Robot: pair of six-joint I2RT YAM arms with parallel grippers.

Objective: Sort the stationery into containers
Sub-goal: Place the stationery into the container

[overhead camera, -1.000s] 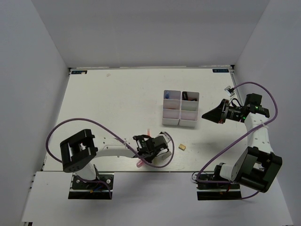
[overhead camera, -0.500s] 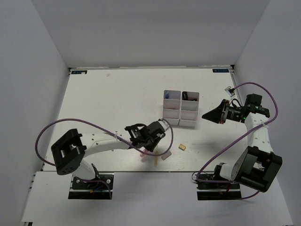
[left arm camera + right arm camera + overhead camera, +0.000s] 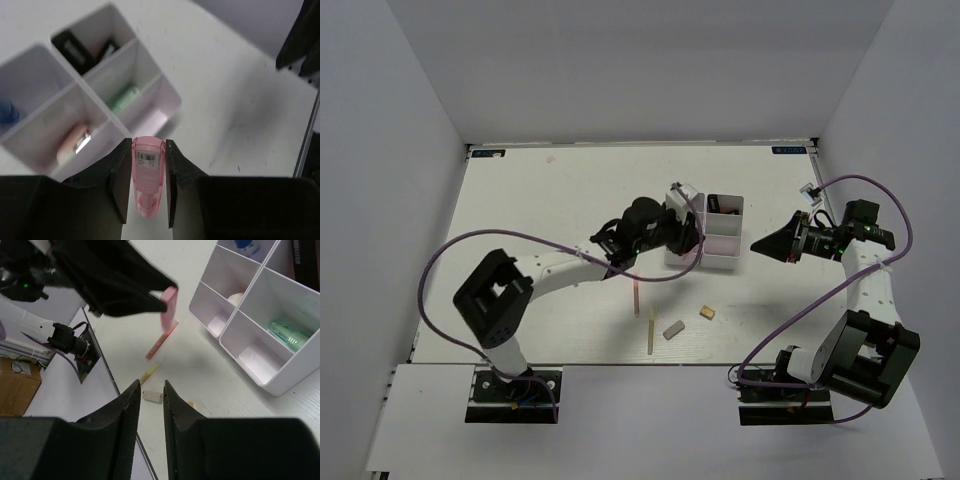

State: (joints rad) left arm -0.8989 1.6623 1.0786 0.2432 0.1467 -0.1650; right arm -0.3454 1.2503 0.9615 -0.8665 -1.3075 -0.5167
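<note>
Left gripper clamped on pink marker above part-filled containers. Right gripper partly open, empty. Unsorted: yellow stick, pink stick, grey eraser, tan eraser.

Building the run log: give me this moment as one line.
left gripper: shut on pink marker, over bins | right gripper: empty, beside bins | on table: pink stick, yellow stick, grey eraser, tan eraser

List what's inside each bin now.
Far row: blue-capped tube, black item. Middle row: pinkish item, green marker. Front bins look empty, though the left jaws cover part of one.
</note>
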